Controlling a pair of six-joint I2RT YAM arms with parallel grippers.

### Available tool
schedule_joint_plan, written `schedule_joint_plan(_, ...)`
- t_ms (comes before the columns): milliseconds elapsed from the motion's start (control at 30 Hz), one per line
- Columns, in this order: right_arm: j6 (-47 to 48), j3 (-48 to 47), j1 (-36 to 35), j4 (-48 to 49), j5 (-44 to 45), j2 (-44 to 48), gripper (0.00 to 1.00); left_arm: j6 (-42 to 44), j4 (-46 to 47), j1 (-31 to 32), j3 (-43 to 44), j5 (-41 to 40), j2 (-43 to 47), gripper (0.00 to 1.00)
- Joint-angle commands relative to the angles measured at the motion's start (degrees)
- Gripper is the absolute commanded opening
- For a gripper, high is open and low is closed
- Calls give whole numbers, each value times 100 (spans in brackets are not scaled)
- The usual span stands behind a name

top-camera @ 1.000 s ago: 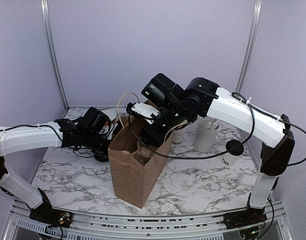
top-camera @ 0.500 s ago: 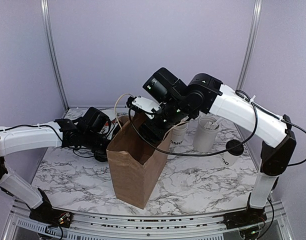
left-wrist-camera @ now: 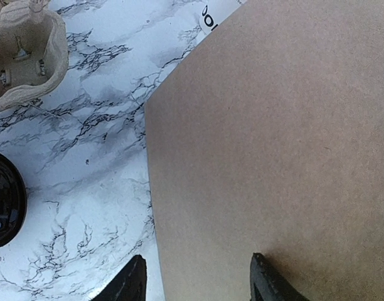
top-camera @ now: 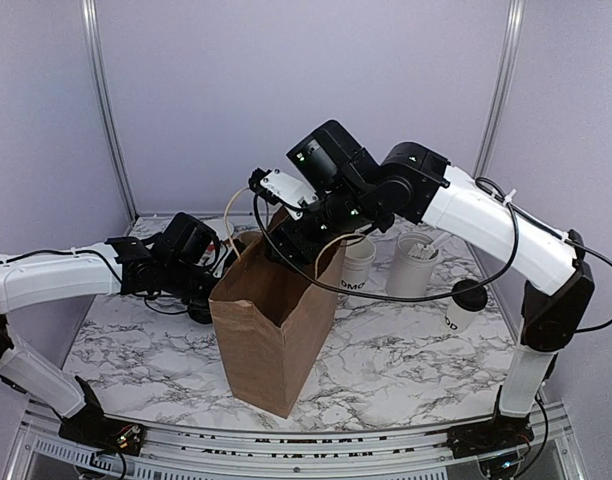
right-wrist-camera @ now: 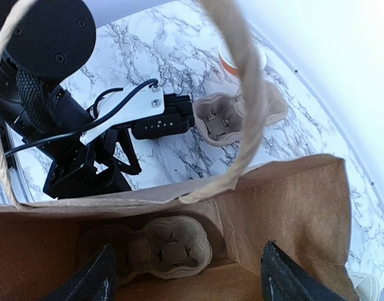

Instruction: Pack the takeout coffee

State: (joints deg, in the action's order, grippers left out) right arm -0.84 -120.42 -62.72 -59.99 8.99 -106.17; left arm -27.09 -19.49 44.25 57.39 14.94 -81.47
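The takeout coffee (top-camera: 458, 308), a small white cup with black lettering and a black lid on it, stands at the right of the table, away from both grippers. A brown paper bag (top-camera: 271, 320) stands open in the middle. My right gripper (top-camera: 289, 243) hovers over its mouth, open (right-wrist-camera: 189, 279) and holding nothing; a pulp cup carrier (right-wrist-camera: 160, 248) lies on the bag's floor below it. My left gripper (top-camera: 212, 285) sits at the bag's left side, open (left-wrist-camera: 199, 282), its fingertips (left-wrist-camera: 267, 283) against the bag's wall (left-wrist-camera: 273, 138).
A stack of white cups (top-camera: 358, 268) and a taller white tub with utensils (top-camera: 412, 265) stand behind the bag. A second pulp carrier (right-wrist-camera: 226, 116) and an orange-rimmed cup (right-wrist-camera: 233, 59) sit at the back left. A round black object (left-wrist-camera: 2, 199) lies by the left gripper.
My right gripper has lifted out of the bag and opened wider, leaving the pulp carrier inside. The bag has shifted slightly left. The left arm has barely moved.
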Motion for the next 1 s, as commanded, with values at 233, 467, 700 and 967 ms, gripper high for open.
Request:
schedule_joint_plan(233,-155,177,94,1093,701,475,78,-50,93,20,174,6,311,56)
schedule_joint_plan(467,-170,620,132,1853,801,798,83,-47,-1,14,258,-114,356,57)
schedule_joint_plan(700,-229,837,243,2505,911,982,86,-40,-112,-25,347,-246,449,57)
schedule_joint_plan(967,-358,999,546,3014,1045,1303,88,33,-357,-310,264,-453,735,58)
